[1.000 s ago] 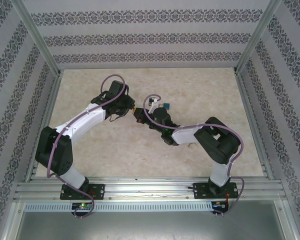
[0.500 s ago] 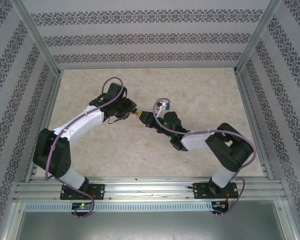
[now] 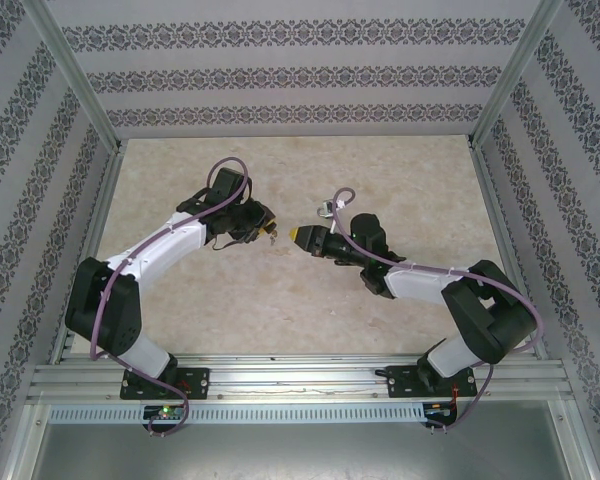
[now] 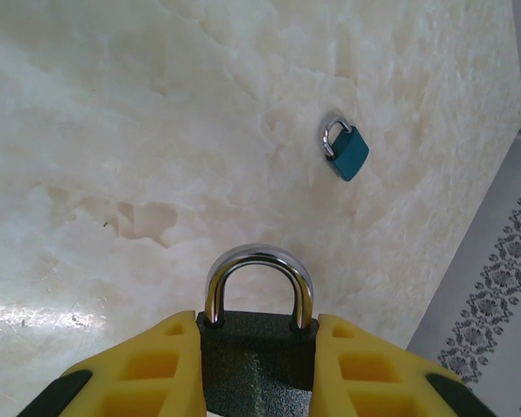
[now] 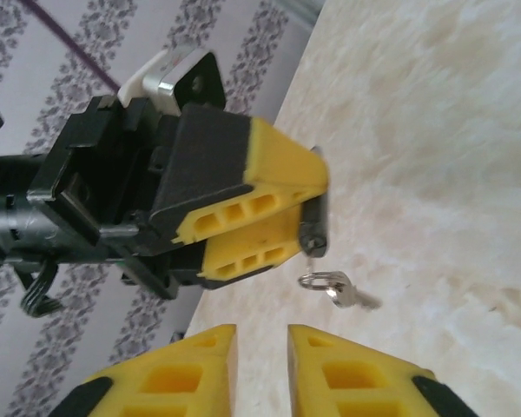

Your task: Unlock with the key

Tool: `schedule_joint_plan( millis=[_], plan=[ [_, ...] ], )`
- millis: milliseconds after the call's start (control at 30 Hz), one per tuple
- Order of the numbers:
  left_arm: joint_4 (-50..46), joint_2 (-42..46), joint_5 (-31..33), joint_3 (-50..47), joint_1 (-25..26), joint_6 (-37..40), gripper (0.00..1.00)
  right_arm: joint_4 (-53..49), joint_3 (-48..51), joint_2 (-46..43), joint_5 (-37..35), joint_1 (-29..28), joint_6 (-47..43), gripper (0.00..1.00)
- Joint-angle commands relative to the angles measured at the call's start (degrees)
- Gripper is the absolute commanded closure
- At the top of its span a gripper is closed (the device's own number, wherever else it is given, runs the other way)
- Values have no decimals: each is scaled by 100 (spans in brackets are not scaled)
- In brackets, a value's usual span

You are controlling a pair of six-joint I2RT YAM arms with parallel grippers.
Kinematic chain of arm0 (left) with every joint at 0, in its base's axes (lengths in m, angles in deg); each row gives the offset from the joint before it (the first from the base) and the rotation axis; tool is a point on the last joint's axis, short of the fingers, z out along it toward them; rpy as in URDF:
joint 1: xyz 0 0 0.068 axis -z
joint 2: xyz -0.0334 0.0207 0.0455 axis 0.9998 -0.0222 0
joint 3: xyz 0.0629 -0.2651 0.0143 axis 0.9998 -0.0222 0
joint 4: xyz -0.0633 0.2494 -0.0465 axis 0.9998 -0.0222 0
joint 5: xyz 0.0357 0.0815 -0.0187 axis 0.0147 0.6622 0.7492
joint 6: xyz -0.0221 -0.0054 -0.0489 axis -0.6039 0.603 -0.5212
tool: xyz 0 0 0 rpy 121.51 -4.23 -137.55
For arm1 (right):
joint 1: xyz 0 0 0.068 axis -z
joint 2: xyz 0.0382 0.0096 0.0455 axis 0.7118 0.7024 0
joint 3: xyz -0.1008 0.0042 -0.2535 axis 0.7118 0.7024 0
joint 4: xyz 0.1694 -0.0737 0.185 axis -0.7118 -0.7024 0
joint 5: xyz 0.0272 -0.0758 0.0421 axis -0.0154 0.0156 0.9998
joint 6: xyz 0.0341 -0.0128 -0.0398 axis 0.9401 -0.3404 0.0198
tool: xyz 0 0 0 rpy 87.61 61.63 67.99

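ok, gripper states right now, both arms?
Left gripper: shut on the dark grey padlock.
Right gripper: slightly open, empty; key ring dangles from the padlock.

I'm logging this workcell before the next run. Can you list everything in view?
dark grey metal padlock with silver shackle: 1, dark grey, clamped between the left pincer's fingers
small teal padlock with silver shackle: 1, teal, lying on the table beyond the grey padlock, apart from it
silver key on a ring: 1, silver, hanging just below the held padlock's end
marbled beige table: 1, cream
patterned walls: grey and white floral stripes, on three sides
left pincer: 1, yellow fingers, shut on the grey padlock
right pincer: 1, yellow fingers, slightly parted, empty, facing the left pincer
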Motion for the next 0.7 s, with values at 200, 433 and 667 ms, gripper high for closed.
schedule_joint_plan(
  millis=[200, 433, 667],
  plan=[
    [209, 474, -110, -151, 105, 480, 89, -856, -375, -115, 372, -111, -283, 69],
    [148, 448, -94, -108, 134, 524, 88, -620, -518, 147, -14, -284, -199, 67],
    [120, 395, -126, -54, 139, 519, 88, -676, -658, 238, -211, -288, -226, 66]
  ],
)
